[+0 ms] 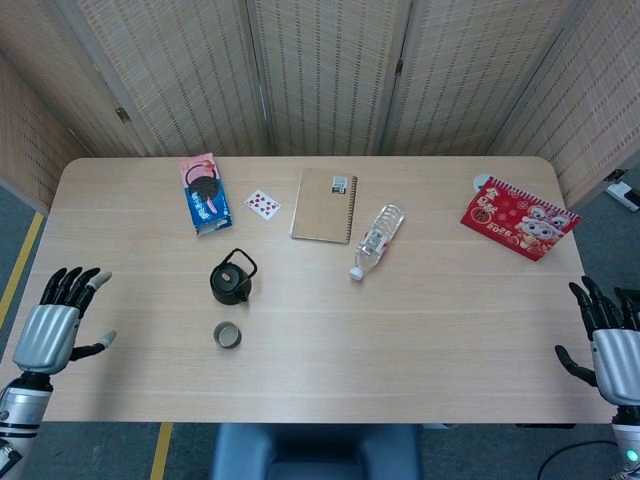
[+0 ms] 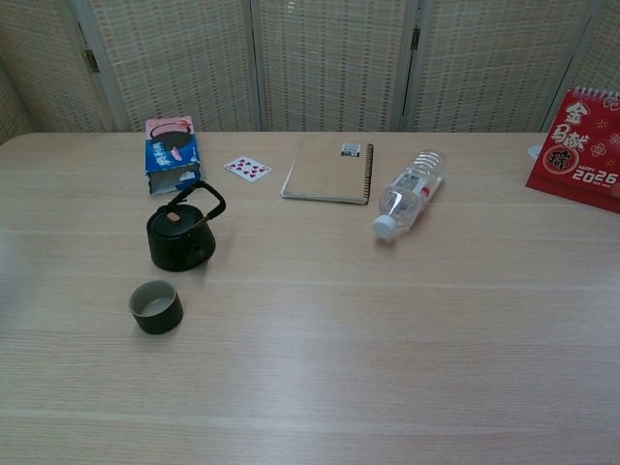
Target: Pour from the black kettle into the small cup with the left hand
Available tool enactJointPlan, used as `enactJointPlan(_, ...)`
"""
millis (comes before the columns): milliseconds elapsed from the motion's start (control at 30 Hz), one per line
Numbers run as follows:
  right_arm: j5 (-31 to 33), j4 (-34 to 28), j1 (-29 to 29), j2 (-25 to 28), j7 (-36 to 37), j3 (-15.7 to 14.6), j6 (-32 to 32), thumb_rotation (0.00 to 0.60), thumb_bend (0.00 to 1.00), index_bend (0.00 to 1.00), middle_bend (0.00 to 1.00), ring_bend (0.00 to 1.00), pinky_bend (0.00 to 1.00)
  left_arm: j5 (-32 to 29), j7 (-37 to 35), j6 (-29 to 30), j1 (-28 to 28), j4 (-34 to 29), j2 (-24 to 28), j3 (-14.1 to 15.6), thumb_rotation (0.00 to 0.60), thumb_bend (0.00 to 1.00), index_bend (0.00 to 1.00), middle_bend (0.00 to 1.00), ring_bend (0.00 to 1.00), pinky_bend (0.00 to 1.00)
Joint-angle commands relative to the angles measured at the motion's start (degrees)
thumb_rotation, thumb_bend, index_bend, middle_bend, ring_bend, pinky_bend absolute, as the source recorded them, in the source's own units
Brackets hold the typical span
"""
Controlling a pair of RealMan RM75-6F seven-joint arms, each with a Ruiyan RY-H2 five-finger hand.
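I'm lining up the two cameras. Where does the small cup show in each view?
Head view: the small cup sits left of centre, near the front edge, just below the black kettle.
Chest view: the small cup is at lower left, again just in front of the black kettle.
Shared landmark: the kettle, with the snack packet behind it.
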Motion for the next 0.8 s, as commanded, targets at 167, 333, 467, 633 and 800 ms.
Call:
enactJointPlan(167, -0.5, -0.76, -0.03, 0.68, -0.3, -0.24, 0.01, 0.6, 0.29, 0.01, 0.07, 0.17, 0.0, 1.06, -4.84, -10.09, -8.52, 1.85, 0.91, -1.79, 0.6, 0.25, 0.18, 0.16, 0.1, 0.0)
enactJointPlan(333, -1.12, -1.45, -0.14, 1.23, -0.48, -0.46, 0.29, 0.6, 0.29, 0.02, 0.07, 0.17, 0.0, 0.08, -5.9, -17.17, -14.19, 3.78, -0.12, -2.74, 0.6, 0.25, 0.18, 0.17, 0.1, 0.0)
enactJointPlan(467, -1.39, -1.73, -0.3, 1.5, -0.54, -0.6, 0.52, 0.6, 0.29, 0.02, 0.07, 0.17, 0.0, -1.97, -4.51, -21.79, -17.76, 4.35, -1.08, -3.49, 0.6, 0.25, 0.19, 0.17, 0.1, 0.0)
enactJointPlan(633, -1.71, -2.02, -0.5, 1.85, -0.56, -0.78, 0.79, 0.6, 0.29, 0.02, 0.07, 0.17, 0.0, -4.34, -4.67, -26.11, -21.65, 6.32, -2.86, -4.47, 0.6, 0.24, 0.21, 0.19, 0.1, 0.0)
enactJointPlan(800, -1.96, -2.06, -0.63, 2.07, -0.33, -0.87, 1.0, 0.6, 0.29, 0.02, 0.07, 0.18, 0.0, -7.72, -4.64, -31.17, -25.64, 8.79, -4.56, -5.5, 0.6, 0.23, 0.23, 0.19, 0.1, 0.0)
